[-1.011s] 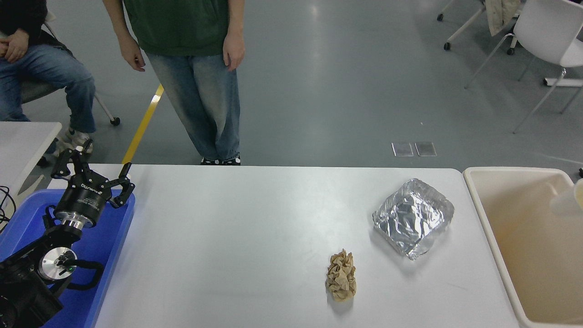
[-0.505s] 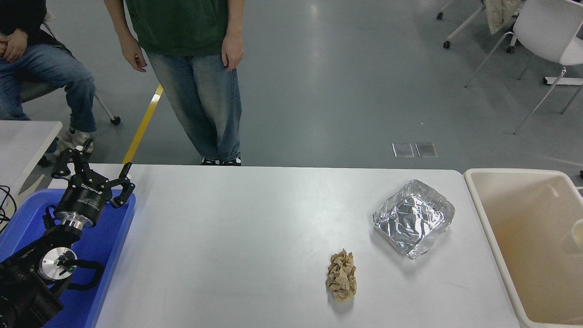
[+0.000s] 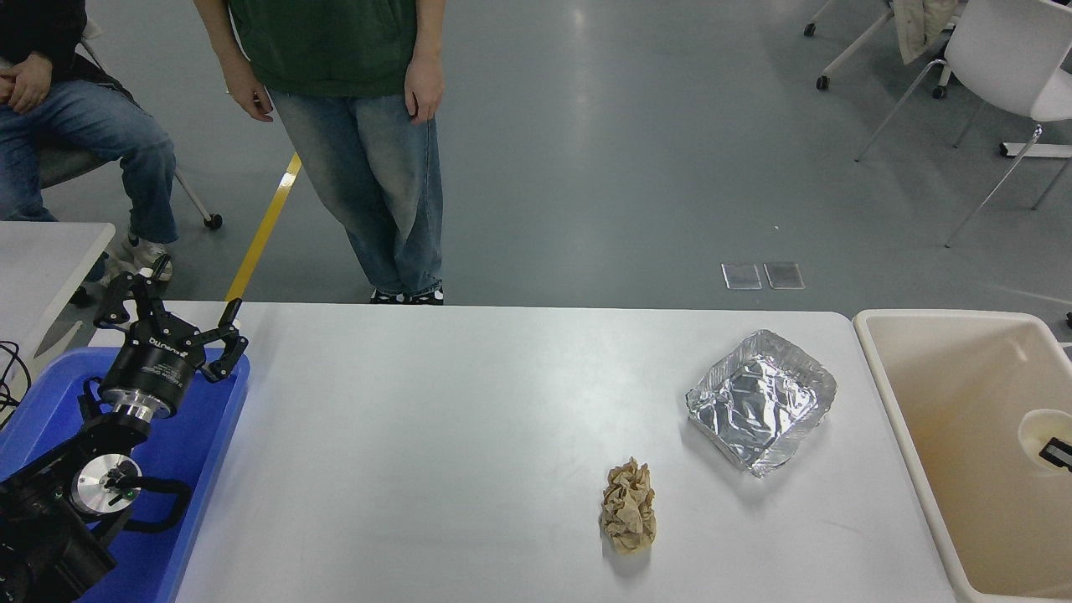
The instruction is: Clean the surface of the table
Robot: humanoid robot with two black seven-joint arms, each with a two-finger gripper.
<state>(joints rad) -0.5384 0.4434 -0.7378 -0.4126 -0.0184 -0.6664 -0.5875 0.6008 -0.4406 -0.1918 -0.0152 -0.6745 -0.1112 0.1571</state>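
Note:
The table surface [image 3: 435,435] is a wide white top filling the lower middle of the view. On it lie a crumpled brown paper ball [image 3: 628,507] at the front right and a crumpled foil tray [image 3: 760,400] behind it to the right. My left gripper [image 3: 174,311] is parked open over the blue tray at the lower left. Of my right gripper [image 3: 1057,453] only a small black tip shows at the right edge, inside the beige bin and touching a white cup [image 3: 1037,427].
A beige bin [image 3: 963,368] stands against the table's right end. A blue tray [image 3: 197,452] sits at the left end, next to a smaller white tabletop [image 3: 42,260]. One person stands at the far side, another sits at the far left.
The white cup has gone down from the right edge, above the bin, into the bin. A black tip of the right gripper now shows beside it. The standing person shifted slightly.

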